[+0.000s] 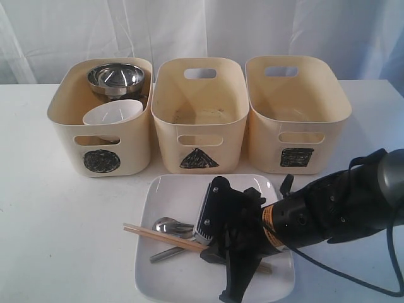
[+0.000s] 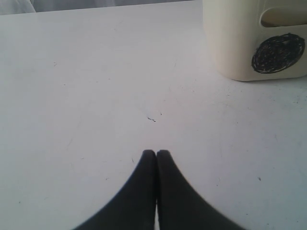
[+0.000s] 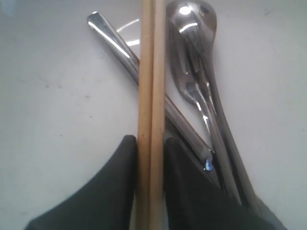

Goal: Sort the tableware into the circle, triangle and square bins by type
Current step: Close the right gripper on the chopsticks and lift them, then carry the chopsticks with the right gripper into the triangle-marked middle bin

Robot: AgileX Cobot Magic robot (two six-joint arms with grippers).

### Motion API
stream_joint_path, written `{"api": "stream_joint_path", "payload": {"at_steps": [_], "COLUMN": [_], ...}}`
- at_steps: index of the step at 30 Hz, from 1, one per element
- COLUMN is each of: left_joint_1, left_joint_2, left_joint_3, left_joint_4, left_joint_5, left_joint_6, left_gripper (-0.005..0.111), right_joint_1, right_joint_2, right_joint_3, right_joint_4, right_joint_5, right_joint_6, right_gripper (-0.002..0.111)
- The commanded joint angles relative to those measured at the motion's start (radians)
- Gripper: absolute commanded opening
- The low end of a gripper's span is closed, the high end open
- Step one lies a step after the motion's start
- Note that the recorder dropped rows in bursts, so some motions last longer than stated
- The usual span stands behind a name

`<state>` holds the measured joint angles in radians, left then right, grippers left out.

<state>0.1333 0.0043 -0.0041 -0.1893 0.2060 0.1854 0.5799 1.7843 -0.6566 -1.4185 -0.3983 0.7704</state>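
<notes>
A white curtain hangs behind a white counter. Toward its back edge stand the circle bin [image 1: 98, 136], triangle bin [image 1: 199, 136] and square bin [image 1: 297, 126]. The white plate [image 1: 170, 196] lies near the front edge.

On the plate, the right end effector [image 3: 151, 143] pinches the wooden chopsticks [image 3: 151, 72] side by side, a finger against each. The steel cutlery [image 3: 201, 96] crosses beneath them, one handle just beside a finger. A lift could snag that handle, drag it off the plate, or let the pair scissor apart and slip.

The left end effector [image 2: 156, 153] is pressed together, empty, over bare counter near the circle bin.

The arm hides part of the plate and the chopsticks' middle. How many cutlery pieces there are is unclear. The circle bin shows a steel bowl [image 1: 115, 77] and a white bowl [image 1: 112, 113]. No mugs are visible.
</notes>
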Motion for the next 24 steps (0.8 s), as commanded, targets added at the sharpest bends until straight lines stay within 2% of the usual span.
{"api": "stream_joint_path", "payload": {"at_steps": [1,13,24], "left_joint_1": [-0.005,-0.005,-0.005], "left_joint_2": [-0.004,-0.004,-0.004], "left_joint_3": [0.004,0.004,0.004], "left_joint_4": [-0.01,-0.01,-0.01], "left_joint_5": [0.004,0.004,0.004], "left_joint_6": [-0.006,-0.006,-0.006], "left_gripper": [0.0,0.0,0.0], "right_joint_1": [0.001,0.001,0.001], "right_joint_2": [0.011,-0.106,-0.223], "right_joint_3": [-0.006,-0.02,-0.042], "right_joint_4": [-0.013,-0.003,0.085], "right_joint_5": [0.009,-0.025,-0.021], "right_joint_6": [-0.008,0.001,-0.003], "right_gripper": [0.003,0.003,0.003]}}
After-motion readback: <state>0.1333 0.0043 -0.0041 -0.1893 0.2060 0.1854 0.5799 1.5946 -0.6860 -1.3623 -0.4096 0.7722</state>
